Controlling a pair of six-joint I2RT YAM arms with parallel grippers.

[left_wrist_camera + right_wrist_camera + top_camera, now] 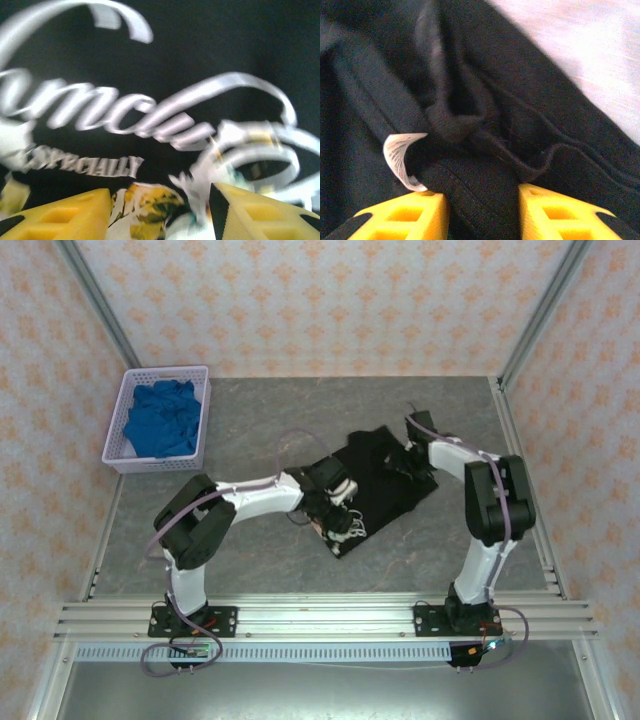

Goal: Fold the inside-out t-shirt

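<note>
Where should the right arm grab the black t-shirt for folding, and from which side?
Probably the ribbed collar of the t-shirt, beside the white neck tag, coming from above: it bunches into a thick raised ridge, sitting between the fingers of the right gripper.

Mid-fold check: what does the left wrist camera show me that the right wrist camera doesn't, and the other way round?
Left wrist view: white script lettering printed on the t-shirt, and the left gripper with its fingers apart over that print. Right wrist view: the white neck tag, bunched collar seams, a strip of pale table, and the right gripper part open around a thick roll of fabric. Shared: black shirt fabric up close and yellow fingertips at the bottom edge.
</note>
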